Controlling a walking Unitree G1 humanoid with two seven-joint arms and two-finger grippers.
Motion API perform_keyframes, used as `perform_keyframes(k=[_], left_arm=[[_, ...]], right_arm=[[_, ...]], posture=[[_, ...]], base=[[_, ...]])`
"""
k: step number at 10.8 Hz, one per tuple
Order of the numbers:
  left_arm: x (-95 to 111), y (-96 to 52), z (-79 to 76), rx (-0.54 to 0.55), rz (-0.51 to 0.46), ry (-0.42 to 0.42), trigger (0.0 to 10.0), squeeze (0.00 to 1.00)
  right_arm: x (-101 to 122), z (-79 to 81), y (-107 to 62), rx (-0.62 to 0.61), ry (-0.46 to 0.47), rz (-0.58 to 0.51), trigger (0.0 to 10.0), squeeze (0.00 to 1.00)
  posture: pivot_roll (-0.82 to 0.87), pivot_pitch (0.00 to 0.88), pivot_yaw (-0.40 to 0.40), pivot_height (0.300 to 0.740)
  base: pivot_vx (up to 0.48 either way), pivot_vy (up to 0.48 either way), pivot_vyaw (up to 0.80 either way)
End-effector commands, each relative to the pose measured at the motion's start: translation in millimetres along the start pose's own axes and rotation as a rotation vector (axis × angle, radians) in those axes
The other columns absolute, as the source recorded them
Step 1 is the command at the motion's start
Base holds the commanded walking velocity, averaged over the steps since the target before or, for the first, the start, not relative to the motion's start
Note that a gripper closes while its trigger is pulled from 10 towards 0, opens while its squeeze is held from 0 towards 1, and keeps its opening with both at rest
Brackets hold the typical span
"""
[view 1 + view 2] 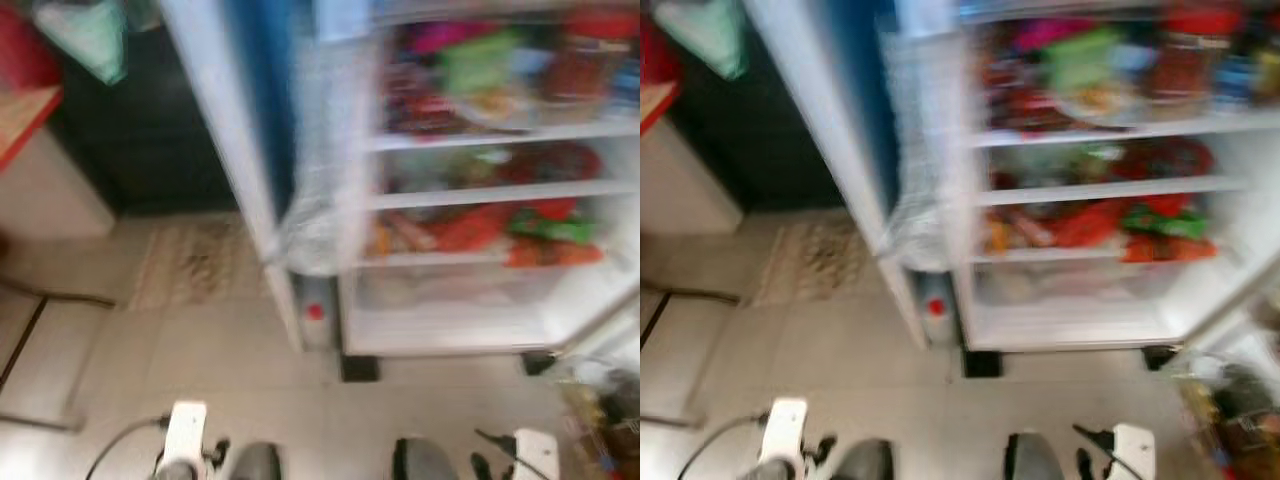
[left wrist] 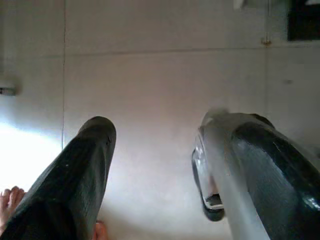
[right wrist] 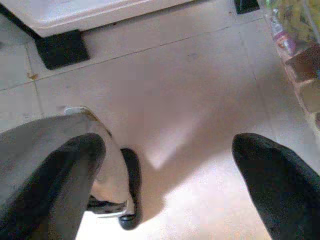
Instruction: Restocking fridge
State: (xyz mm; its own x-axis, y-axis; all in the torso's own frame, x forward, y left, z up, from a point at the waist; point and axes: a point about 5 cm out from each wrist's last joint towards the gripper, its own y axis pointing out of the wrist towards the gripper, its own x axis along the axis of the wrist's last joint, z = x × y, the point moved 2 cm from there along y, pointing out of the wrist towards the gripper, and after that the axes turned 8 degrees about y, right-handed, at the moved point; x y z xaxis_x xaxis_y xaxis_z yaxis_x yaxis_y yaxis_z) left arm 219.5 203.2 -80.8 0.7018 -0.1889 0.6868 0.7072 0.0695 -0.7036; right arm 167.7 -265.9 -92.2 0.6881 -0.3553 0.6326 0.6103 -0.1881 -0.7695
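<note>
- The fridge (image 1: 480, 180) is standing open ahead of the robot, its door (image 1: 235, 130) swinging out on the robot's right; head views are blurring, so the camera is probably moving.
- Shelves (image 1: 470, 195) are already carrying many red, green and pink packets; how much of that is new stock cannot be judged.
- The left gripper (image 2: 150, 165) is hanging low over the tiled floor (image 1: 200, 350), fingers spread wide, carrying nothing.
- The right gripper (image 3: 165, 170) is likewise pointing at the floor, fingers wide apart and empty.
- A container of groceries (image 3: 295, 55) is sitting on the floor at the robot's right, near the fridge base; likely the supply.
- Judgement: no item is in hand, so the next pick is pending.
- Labels: nothing is reading legibly; a red cap beside the fridge is too blurred.
</note>
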Motion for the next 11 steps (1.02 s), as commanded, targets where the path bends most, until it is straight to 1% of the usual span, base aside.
perform_keyframes(k=[1,2,5,6,11], left_arm=[[-19,-5.1,6.8,0.017,0.061,-0.008,10.0,0.0],[-19,-5.1,6.2,0.017,0.062,-0.011,10.0,0.0],[-19,-4.8,-0.9,-0.002,0.06,-0.01,10.0,0.0],[-18,-4.6,-1.6,-0.004,0.057,-0.011,10.0,0.0],[-15,-3.7,-9.0,-0.023,0.044,-0.017,10.0,0.0]], right_arm=[[-9,4.4,-0.8,0.007,0.017,0.027,10.0,0.0],[-9,4.5,-0.7,0.007,0.016,0.028,10.0,0.0],[-9,4.2,-0.7,0.002,0.006,0.032,10.0,0.0],[-9,4.8,-0.7,0.007,0.018,0.023,10.0,0.0],[-8,6.7,-0.2,0.015,0.02,0.021,10.0,0.0]], posture=[[-0.13,0.148,0.082,0.647],[-0.13,0.155,0.083,0.647],[-0.13,0.159,0.082,0.647],[-0.13,0.159,0.082,0.647],[-0.13,0.158,0.083,0.74]], base=[[0.0,0.48,0.0],[0.0,0.307,0.0],[0.0,0.0,0.0],[0.0,0.0,0.0],[0.0,0.0,0.0]])
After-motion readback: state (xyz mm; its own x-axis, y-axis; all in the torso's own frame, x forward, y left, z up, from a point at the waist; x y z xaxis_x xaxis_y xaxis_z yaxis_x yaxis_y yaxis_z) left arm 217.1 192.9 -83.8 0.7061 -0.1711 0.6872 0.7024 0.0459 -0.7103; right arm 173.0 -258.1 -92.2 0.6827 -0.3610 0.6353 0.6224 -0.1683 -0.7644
